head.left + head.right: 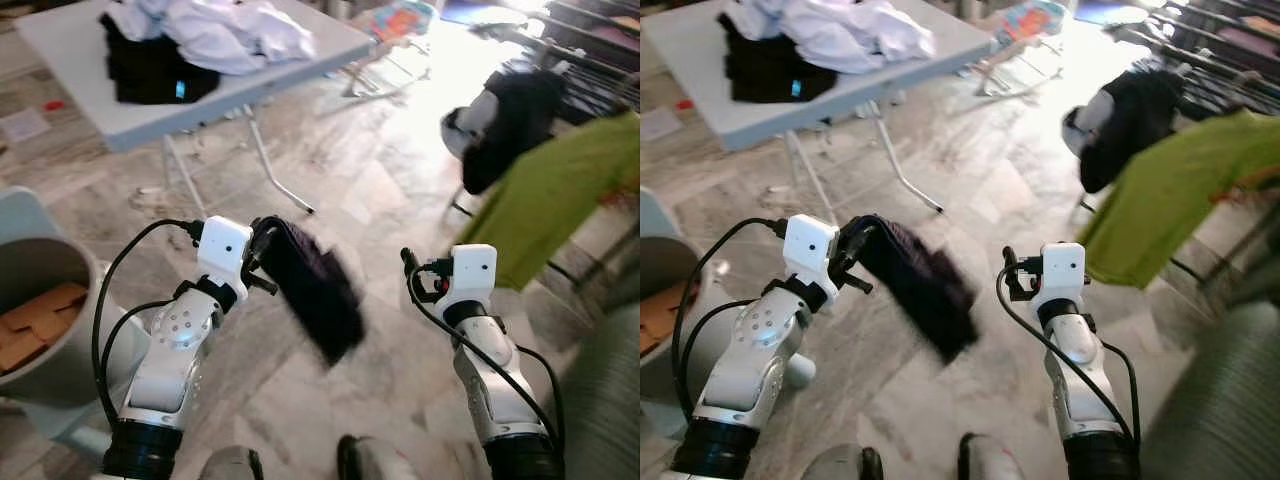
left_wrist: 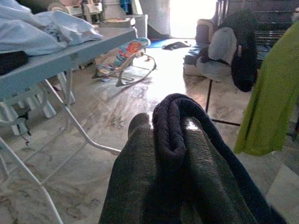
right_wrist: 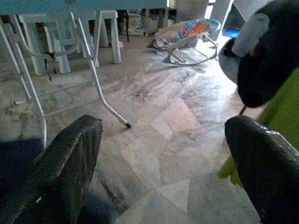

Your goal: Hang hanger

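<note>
Left gripper (image 1: 262, 258): fingers closed on a dark navy garment (image 1: 318, 290), which drapes from the grip toward 4 o'clock and hangs above the marble floor (image 1: 330, 180). In the left wrist view the cloth is folded between the two fingers (image 2: 135, 177).

Right gripper (image 1: 410, 272): raised at 3 o'clock of the garment, fingers spread wide, nothing between them; in the right wrist view one finger (image 3: 60, 172) and its mate stand well apart over bare floor.

Folding table (image 1: 90, 60): grey top, at 11 o'clock of the head views, bearing a heap of white clothes (image 1: 220, 30) and a black garment (image 1: 150, 70).

Drying rack (image 1: 590, 40): at 2 o'clock, carrying a lime-green garment (image 1: 560, 190) and a black-and-white garment (image 1: 500, 115).

Grey bin (image 1: 40, 310): at 9 o'clock, holding brown cardboard pieces (image 1: 35, 320).

Baby bouncer (image 1: 395, 30): patterned, at 12 o'clock beyond the table.

Hanger: cannot be made out. Legible writing or brand marks: none can be read.
</note>
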`<state>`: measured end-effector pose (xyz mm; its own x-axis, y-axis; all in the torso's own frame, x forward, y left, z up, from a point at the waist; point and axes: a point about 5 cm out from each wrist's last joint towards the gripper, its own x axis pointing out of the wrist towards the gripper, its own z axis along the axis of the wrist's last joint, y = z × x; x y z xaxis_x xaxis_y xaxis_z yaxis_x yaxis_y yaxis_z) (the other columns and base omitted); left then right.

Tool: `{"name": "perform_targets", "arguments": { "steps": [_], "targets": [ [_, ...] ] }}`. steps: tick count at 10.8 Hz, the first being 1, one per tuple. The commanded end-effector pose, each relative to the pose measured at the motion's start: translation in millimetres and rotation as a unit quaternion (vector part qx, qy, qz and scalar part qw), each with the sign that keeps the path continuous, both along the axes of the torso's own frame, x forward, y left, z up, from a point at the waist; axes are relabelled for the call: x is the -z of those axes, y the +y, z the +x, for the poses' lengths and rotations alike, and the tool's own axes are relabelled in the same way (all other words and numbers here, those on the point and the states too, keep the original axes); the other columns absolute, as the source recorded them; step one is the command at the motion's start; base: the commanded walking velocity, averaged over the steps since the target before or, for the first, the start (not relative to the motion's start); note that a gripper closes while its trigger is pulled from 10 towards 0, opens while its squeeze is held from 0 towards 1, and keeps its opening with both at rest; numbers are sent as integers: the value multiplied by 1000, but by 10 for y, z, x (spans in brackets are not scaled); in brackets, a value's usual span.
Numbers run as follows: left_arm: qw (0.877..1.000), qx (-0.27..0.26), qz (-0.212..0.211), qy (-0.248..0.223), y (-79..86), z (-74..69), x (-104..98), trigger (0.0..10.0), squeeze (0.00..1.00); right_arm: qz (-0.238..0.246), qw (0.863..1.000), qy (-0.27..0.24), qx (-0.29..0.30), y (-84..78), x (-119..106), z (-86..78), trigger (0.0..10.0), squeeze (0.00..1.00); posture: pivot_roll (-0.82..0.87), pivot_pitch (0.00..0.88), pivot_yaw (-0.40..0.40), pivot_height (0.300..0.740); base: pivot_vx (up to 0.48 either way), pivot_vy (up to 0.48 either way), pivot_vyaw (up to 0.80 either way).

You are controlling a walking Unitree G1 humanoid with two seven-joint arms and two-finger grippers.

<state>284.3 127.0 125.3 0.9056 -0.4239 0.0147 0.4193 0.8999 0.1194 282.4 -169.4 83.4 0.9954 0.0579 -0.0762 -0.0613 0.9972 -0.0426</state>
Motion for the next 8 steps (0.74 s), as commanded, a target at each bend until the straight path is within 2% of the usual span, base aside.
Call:
{"name": "perform_targets", "arguments": {
  "steps": [1,4,8],
  "targets": [
    [1000,1,-5,-22,15,10,-102,10000,0,0,1000,-5,0,10,-31,21,10000,0,-16,61,-18,740,360,319,-406],
    [1000,4,-9,-21,12,11,-107,10000,0,0,1000,-6,-1,14,-34,28,10000,0,-15,61,-19,740,363,316,-800],
    [1000,17,-5,-8,-29,-36,-24,10000,0,-1,1000,-1,-1,13,-2,-10,10000,0,-21,57,-17,740,362,315,-534]
  ]
}}
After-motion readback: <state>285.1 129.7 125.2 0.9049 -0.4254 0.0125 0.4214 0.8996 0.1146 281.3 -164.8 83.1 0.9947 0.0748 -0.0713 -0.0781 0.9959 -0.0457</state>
